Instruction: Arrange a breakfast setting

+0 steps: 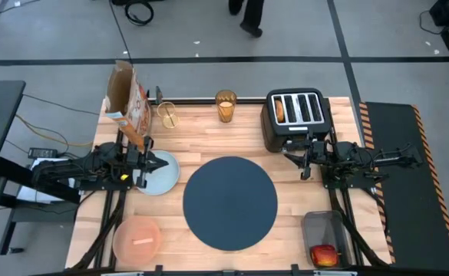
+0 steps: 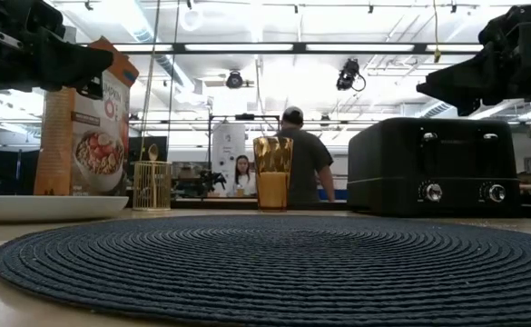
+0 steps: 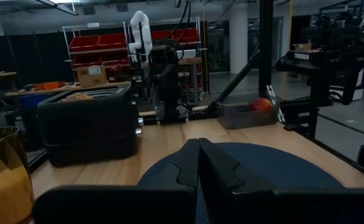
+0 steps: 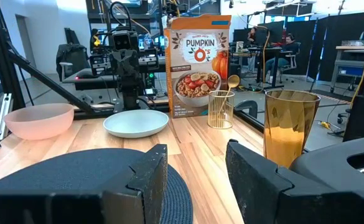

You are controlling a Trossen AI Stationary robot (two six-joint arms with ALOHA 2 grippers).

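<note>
Black toaster (image 1: pixel 297 119) and cereal box (image 1: pixel 129 103) stand well apart.

The big blue mat (image 1: pixel 229 202) lies in the middle. The left gripper (image 1: pixel 161 162) is over the plate (image 1: pixel 160 177). The right gripper (image 1: pixel 299 158) is beside the toaster (image 1: pixel 297 116).

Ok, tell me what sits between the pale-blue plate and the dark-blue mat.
Nothing visible does. The pale-blue plate lies just left of the dark-blue mat, with only bare wood between them. The shut left gripper hovers over the plate.
</note>
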